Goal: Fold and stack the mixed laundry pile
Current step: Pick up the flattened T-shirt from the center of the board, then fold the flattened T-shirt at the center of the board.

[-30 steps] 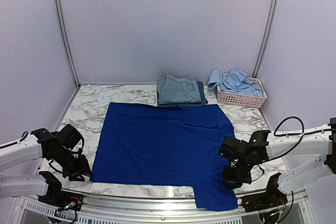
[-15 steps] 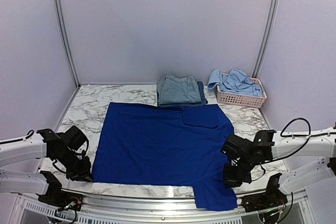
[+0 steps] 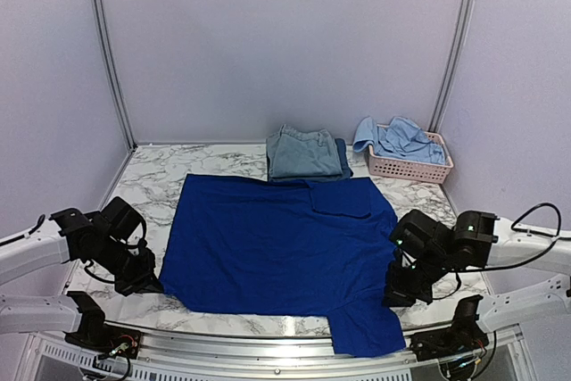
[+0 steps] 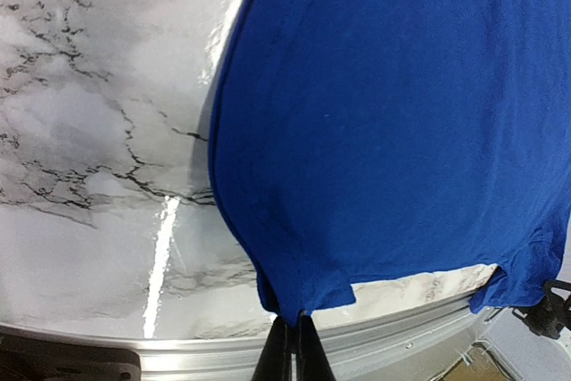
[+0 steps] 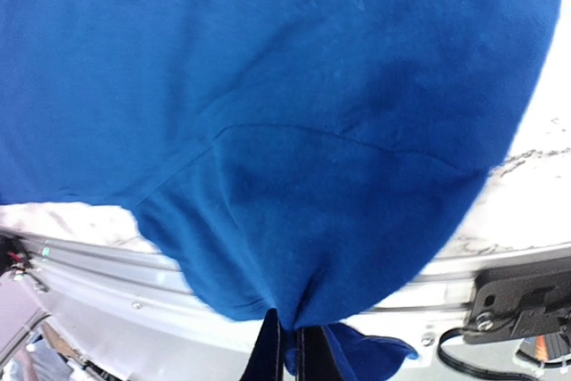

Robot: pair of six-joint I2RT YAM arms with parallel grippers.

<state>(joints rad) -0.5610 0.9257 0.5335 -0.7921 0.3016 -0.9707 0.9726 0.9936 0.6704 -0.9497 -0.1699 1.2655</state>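
Closed tight, the left pincer [image 3: 143, 283] is gripping the near-left corner of the royal-blue T-shirt [image 3: 277, 238]; the right pincer [image 3: 400, 296] is likewise clamping the shirt's near-right edge, right beside the short sleeve that is hanging over the front rail [image 3: 268, 343]; the shirt is lying spread between the two pincers and reaching away from them across the marble table [image 3: 147, 186].

Only the overhead view is showing what is sitting beyond the shirt: a folded stack of faded denim [image 3: 302, 151], with a navy piece [image 3: 343, 160] peeking out on its right side, is resting at the shirt's far edge; far ahead of the right pincer, a pink basket [image 3: 409, 169] is holding a rumpled light-blue shirt [image 3: 400, 138] that is draping over its left rim.

Only the wrist views are showing the grips themselves: at the left pincer the dark jaws are pressing together on a small flap of stitched hem, with bare marble stretching off to the pincer's left; at the right pincer the cloth is gathering to a point at the jaws, and a curved sleeve seam is running across the fabric just ahead of them.

The shirt is reading as smooth matte knit, with soft creases; the tabletop is showing as glossy white stone with grey-black veins, catching streaks of light; the rail is looking like brushed metal; the basket's wall is an open plastic lattice.
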